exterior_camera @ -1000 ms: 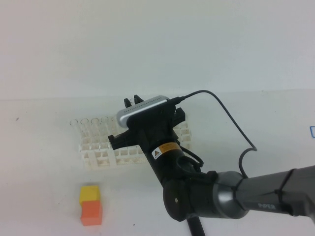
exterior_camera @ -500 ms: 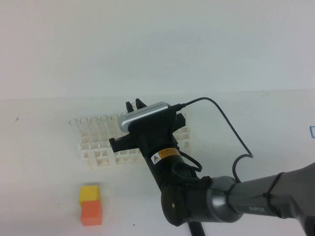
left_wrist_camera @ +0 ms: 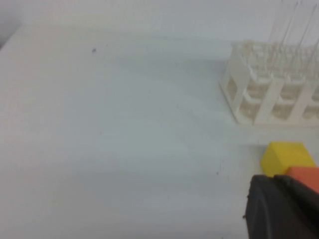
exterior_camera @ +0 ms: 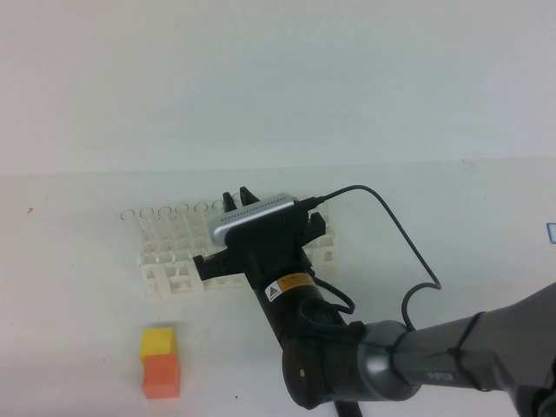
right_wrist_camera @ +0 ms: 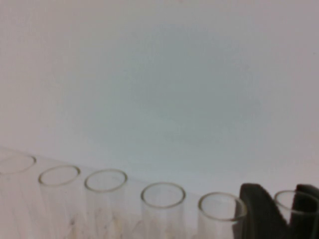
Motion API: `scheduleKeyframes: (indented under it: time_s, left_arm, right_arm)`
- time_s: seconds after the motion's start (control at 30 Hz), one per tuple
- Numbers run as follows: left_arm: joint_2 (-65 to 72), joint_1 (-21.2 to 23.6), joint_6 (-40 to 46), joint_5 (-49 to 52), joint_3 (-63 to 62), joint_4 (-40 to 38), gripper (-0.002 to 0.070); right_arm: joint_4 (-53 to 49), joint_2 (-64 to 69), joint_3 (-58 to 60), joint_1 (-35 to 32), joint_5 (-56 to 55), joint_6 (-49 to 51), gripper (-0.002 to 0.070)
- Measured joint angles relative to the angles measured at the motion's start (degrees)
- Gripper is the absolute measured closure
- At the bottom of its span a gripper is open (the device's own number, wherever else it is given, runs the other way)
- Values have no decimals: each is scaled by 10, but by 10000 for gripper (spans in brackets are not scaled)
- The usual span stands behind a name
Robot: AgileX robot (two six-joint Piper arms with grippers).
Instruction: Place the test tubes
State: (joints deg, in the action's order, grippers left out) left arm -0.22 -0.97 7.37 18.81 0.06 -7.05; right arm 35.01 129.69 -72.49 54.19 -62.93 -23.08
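High view: clear glass test tubes [exterior_camera: 165, 224] stand upright in a row along the far side of the white rack [exterior_camera: 165, 278]. My right gripper [exterior_camera: 236, 196] hangs over that row's right end, arm stretched forward, wrist tipped down, jaws narrow and clamped on the gripped tube [right_wrist_camera: 288, 198]. My left gripper [left_wrist_camera: 280, 211] sits low beside the yellow block [left_wrist_camera: 286, 157] and orange block [left_wrist_camera: 305, 174]. I cannot tell whether it is open or closed.

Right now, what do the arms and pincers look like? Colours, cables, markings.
Right arm, over the rack: glossy black links, grey elbow section, yellow warning sticker, silver-grey camera bar across the wrist, black cable looping off it. Right pincer, at the rack's back row, is black. Left pincer, facing the yellow block, is black too; its arm isn't in view.
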Motion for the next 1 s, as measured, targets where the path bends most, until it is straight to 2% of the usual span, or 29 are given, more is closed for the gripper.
scheduleKeyframes:
  time_s: [0.33,0.77,0.83,1.0]
  left_arm:
    - [0,3,-40,15,0,6,676]
    - [0,22,-61,16,0,9,676]
    - [0,13,-59,16,0,11,676]
    - [0,-44,-59,16,0,23,676]
  right_arm:
    - [7,2,-3,1,-3,-17,551]
    - [50,-30,0,2,42,-50,418]
    - [53,-49,0,2,42,-56,412]
    - [45,-124,1,2,42,-85,408]
